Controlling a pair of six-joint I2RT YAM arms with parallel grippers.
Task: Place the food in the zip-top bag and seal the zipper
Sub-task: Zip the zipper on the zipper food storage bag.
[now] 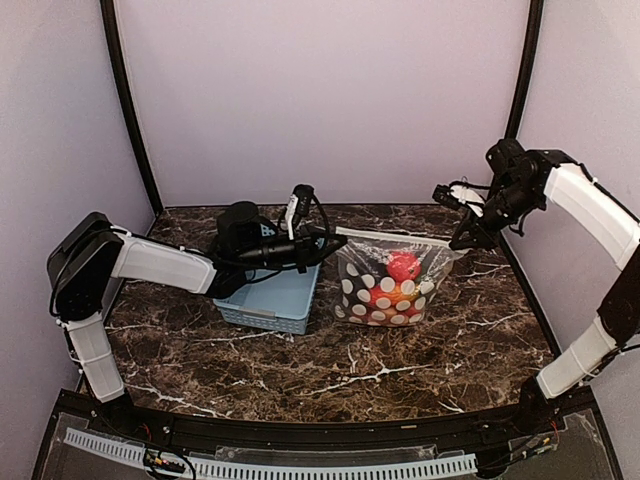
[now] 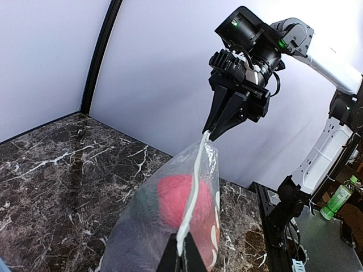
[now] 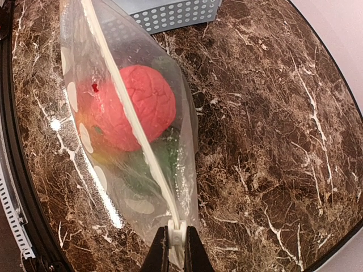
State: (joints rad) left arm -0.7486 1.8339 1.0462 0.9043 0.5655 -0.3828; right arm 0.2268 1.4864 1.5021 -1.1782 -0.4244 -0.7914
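The zip-top bag [image 1: 385, 290] is stood near the middle of the table [image 1: 330, 370], with the food [image 1: 402, 266] contained in it. The basket [image 1: 268, 300] is placed just beside it, on the left. The zipper [image 1: 390, 236] is stretched along the top of the bag; its left end, on the side of the basket, is pinched by the left gripper [image 1: 328, 240], its right end by the right gripper [image 1: 463, 240].

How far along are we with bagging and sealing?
Done: food is inside the bag. In hand: the left end effector pinches one end of the zipper, the right end effector the slider at the other. Left: I cannot tell whether the zipper is shut all along; confirm, then release.
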